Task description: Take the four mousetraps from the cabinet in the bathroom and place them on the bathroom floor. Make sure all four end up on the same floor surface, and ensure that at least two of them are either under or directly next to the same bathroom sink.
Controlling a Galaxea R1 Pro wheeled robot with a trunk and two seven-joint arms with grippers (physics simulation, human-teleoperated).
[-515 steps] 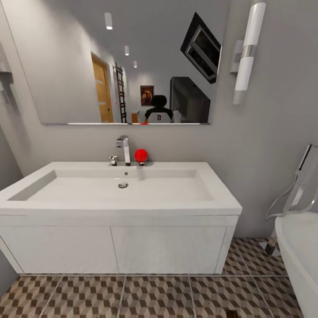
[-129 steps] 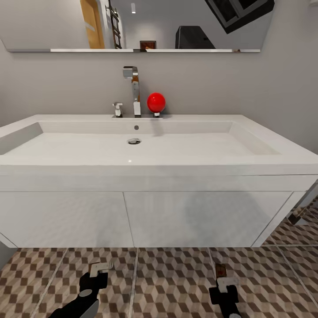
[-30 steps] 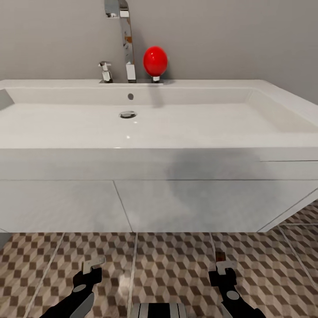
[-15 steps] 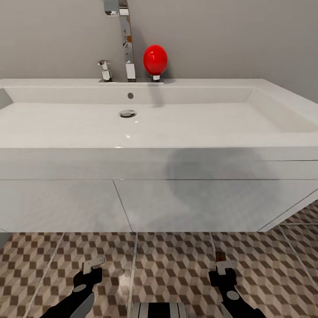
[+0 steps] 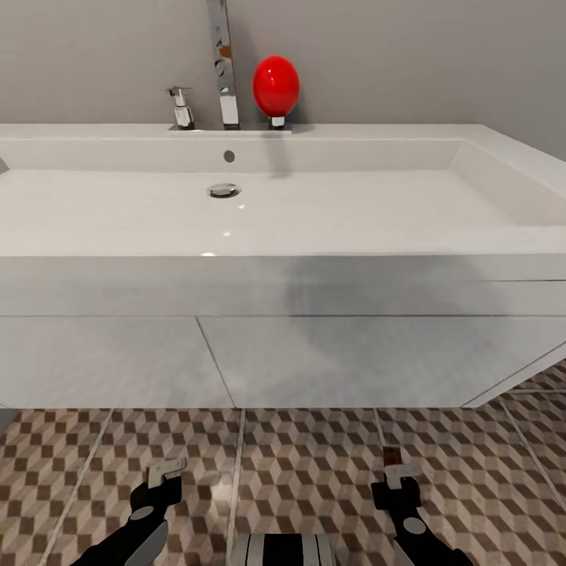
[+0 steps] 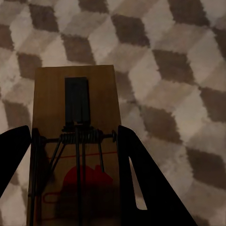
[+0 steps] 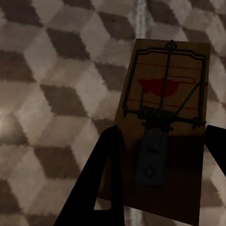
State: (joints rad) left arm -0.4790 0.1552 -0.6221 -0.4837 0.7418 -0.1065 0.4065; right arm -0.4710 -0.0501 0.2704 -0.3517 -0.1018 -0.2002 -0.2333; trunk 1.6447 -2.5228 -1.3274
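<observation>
With a mousetrap (image 6: 75,146) pinched in my left tool (image 5: 161,481) and another mousetrap (image 7: 165,127) in my right tool (image 5: 395,478), both above the bathroom floor (image 5: 314,456) before the bathroom sink (image 5: 314,228), releasing from here could bounce or flip them.

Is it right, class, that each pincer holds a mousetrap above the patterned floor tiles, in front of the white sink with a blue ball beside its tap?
Not quite: the ball is red, as the head view shows. The rest stands: the left pincer and right pincer each hold a mousetrap above the floor tiles, before the sink and tap.
</observation>
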